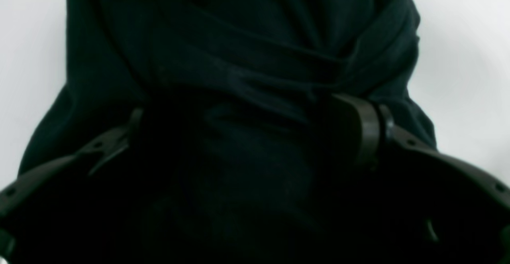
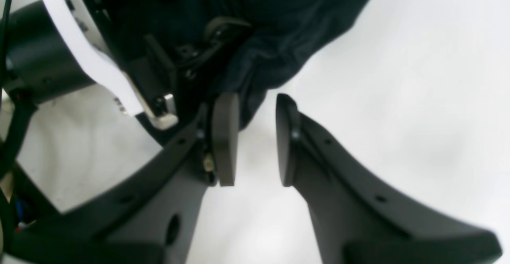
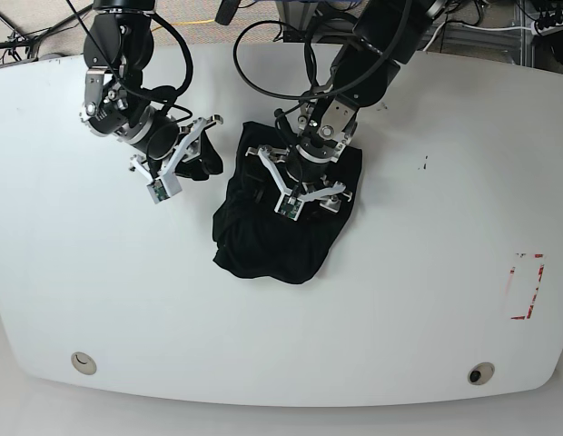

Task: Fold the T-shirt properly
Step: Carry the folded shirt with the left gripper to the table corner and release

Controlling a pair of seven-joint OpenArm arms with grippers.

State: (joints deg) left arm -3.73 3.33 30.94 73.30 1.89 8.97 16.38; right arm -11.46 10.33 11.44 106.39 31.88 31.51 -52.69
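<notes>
Sitting bunched mid-table, the T-shirt risks snagging: left gripper straddles a fold, jaws spread wide, while right gripper waits slightly parted and empty just left of it.

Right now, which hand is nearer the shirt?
Left. The left hand sits over the shirt, fingers spread on the cloth. The right hand is off its edge, over the table, slightly parted and empty.
</notes>
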